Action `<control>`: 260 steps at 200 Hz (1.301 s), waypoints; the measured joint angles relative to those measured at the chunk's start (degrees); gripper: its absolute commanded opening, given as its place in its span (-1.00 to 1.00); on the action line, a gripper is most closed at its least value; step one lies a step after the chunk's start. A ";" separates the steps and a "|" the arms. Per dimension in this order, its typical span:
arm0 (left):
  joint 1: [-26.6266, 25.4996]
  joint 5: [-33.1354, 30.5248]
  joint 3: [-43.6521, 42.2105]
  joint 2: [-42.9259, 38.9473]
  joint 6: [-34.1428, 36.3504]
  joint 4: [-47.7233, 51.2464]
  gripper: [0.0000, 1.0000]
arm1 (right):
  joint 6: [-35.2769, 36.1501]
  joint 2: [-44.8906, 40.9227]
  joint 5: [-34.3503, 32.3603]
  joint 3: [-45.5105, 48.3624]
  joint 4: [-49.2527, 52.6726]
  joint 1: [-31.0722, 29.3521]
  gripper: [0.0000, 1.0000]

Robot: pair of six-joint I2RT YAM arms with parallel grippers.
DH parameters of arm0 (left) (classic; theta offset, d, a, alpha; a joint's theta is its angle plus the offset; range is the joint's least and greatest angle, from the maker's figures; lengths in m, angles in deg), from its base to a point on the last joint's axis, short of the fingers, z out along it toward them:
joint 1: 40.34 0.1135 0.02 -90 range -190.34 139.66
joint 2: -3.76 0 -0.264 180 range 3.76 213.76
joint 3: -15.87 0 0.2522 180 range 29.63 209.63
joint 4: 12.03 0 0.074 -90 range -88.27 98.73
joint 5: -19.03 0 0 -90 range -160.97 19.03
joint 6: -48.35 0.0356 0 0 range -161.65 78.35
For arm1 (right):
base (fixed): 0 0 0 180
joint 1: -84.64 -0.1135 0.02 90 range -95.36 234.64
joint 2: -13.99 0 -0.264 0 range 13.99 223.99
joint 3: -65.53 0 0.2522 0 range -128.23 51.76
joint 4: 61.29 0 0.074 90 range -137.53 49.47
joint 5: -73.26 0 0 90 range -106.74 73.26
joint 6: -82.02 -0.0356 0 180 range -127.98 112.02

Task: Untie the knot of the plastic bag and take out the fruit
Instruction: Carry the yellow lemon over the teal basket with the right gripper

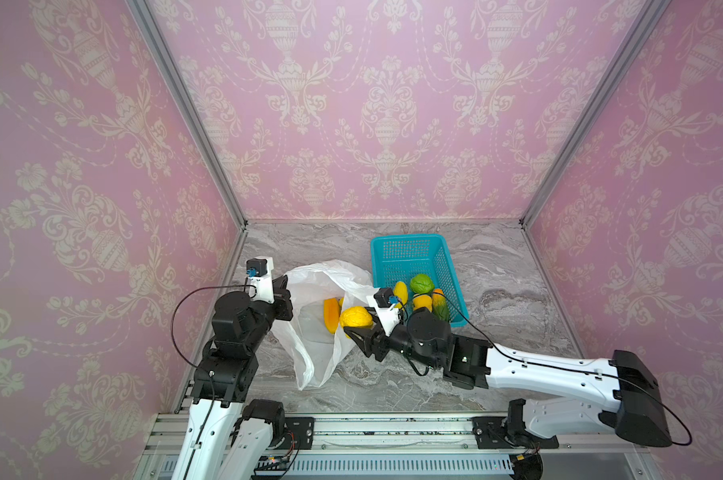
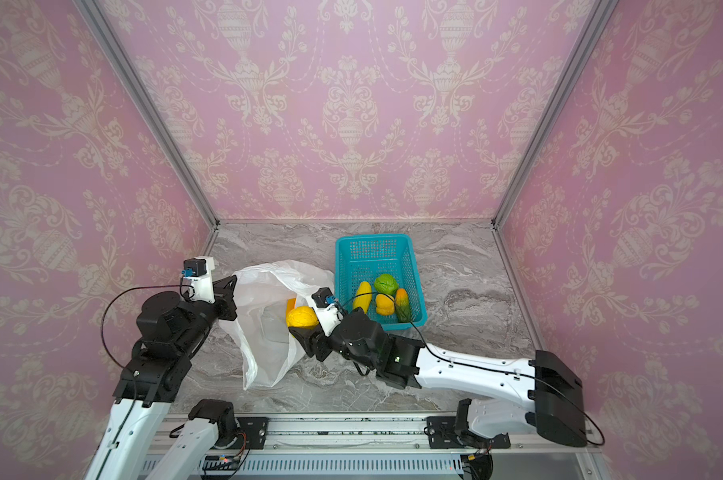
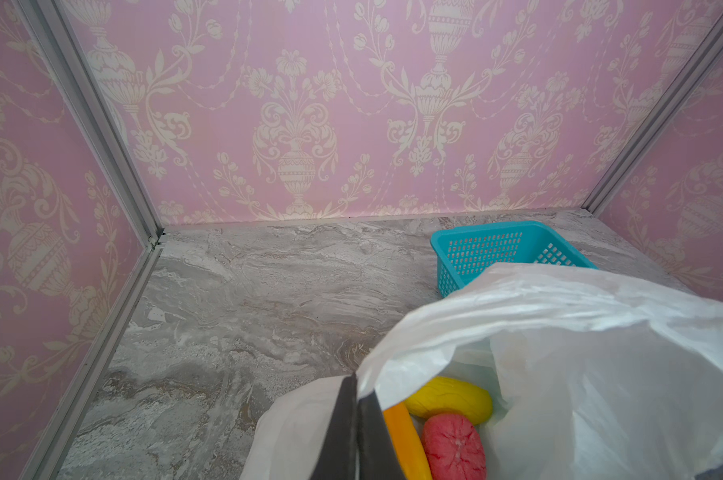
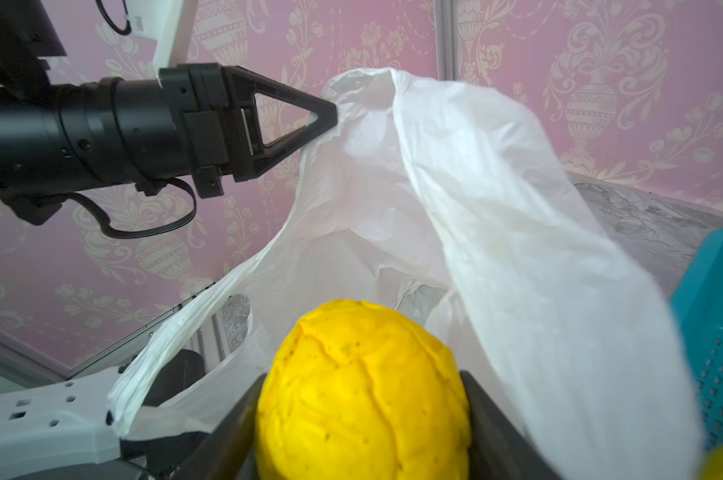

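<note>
White plastic bag (image 1: 316, 353) lies open on table (image 1: 497, 291), 8 o'clock from teal basket (image 1: 407, 240). Left gripper (image 4: 331, 115) pinches its rim; right gripper (image 4: 364, 428) grips bumpy yellow fruit (image 1: 355, 316). Red-pink fruit (image 3: 453, 446) inside, partly cut off by frame edge.

Bumpy yellow fruit (image 2: 299, 316) in the right gripper (image 2: 304, 323) (at the mouth of the plastic bag (image 2: 264, 336))

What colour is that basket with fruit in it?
The basket is teal, clearest in a top view.
</note>
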 measured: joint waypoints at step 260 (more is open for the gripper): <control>0.70 0.02 0.00 0.00 0.00 0.13 -1.00 | -2.82 33.51 3.08 -11.93 14.25 36.06 0.55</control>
